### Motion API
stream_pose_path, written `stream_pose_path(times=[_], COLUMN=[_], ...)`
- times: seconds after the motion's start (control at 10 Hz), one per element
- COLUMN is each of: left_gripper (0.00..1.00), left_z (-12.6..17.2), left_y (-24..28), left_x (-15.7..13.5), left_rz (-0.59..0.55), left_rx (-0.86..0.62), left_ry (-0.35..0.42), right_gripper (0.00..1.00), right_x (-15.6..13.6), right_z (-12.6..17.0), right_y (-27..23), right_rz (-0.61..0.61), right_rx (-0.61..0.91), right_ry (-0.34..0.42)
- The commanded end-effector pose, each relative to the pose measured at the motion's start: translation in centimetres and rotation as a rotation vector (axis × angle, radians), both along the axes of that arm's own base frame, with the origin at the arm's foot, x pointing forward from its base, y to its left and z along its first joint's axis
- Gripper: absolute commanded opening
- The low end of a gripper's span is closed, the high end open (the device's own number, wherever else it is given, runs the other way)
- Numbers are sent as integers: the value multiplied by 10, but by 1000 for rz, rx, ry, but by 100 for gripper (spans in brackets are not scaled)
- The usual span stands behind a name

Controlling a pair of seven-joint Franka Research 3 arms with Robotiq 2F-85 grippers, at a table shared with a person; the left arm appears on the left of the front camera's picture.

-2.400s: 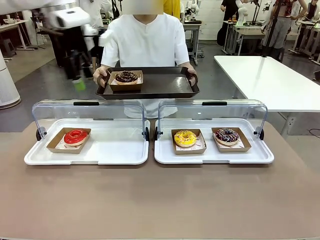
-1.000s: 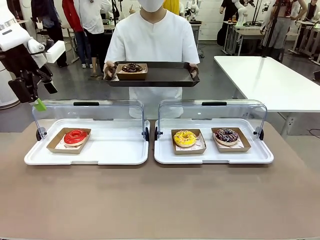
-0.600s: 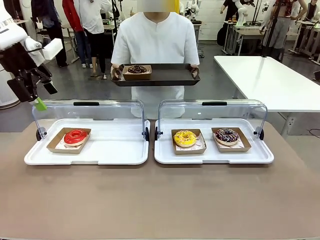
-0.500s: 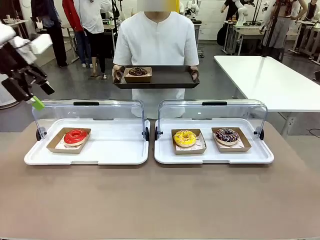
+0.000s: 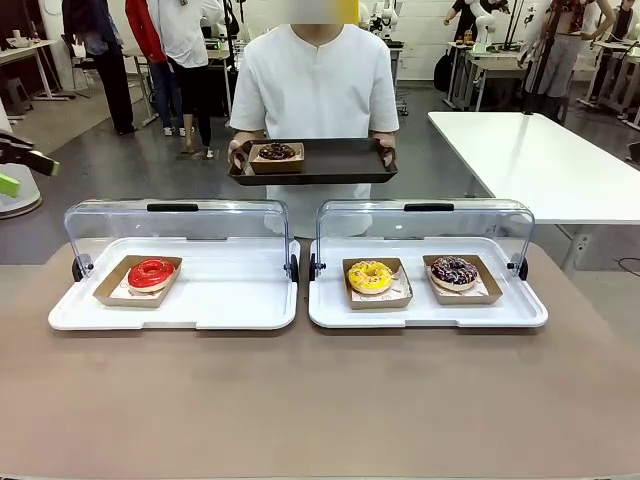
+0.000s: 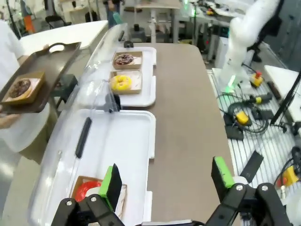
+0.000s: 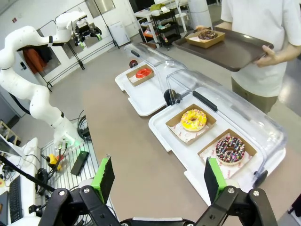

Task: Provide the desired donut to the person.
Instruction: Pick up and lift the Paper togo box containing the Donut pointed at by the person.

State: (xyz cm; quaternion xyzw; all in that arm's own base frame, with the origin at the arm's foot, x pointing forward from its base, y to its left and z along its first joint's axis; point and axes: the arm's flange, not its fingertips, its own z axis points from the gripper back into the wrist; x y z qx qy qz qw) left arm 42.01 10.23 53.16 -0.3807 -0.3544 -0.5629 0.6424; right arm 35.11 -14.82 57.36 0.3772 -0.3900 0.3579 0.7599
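The person [image 5: 318, 75] in a white shirt stands at the far side holding a dark brown tray [image 5: 335, 160] with a chocolate donut [image 5: 277, 152] in a cardboard boat on it. On the table, a red donut [image 5: 151, 272] lies in the left white case. A yellow donut [image 5: 370, 275] and a sprinkled chocolate donut [image 5: 454, 270] lie in the right case. My left gripper [image 5: 20, 172] hangs open at the far left edge, high above the table and apart from everything. In the wrist views, the left gripper [image 6: 167, 181] and the right gripper [image 7: 157, 181] both stand open and hold nothing.
Both white cases [image 5: 250, 310] have clear lids [image 5: 175, 225] tipped up at the back. The brown tabletop [image 5: 320, 400] in front of them is bare. A white table [image 5: 540, 150] stands at the right. Other people stand in the background.
My left arm has swung away to the left, so only its fingertips remain at the picture edge. The person has lowered the tray a little, with the chocolate donut on it.
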Motion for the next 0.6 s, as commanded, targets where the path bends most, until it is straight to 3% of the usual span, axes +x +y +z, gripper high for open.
stream_pose_path(times=[0.0,0.2,0.5], left_gripper=[100,100,100], left_z=[-17,-29,3], left_y=[25,45,54], left_x=[-2,-21,-33], left_rz=[116,204,92], left_rx=[-38,-51,89], left_ry=[-24,-56,-77], right_gripper=[100,100,100], right_x=[1,1,1], right_z=[0,0,0], right_y=[1,1,1], right_rz=[8,8,8], right_rx=[18,18,18], right_ry=[-13,-13,-13])
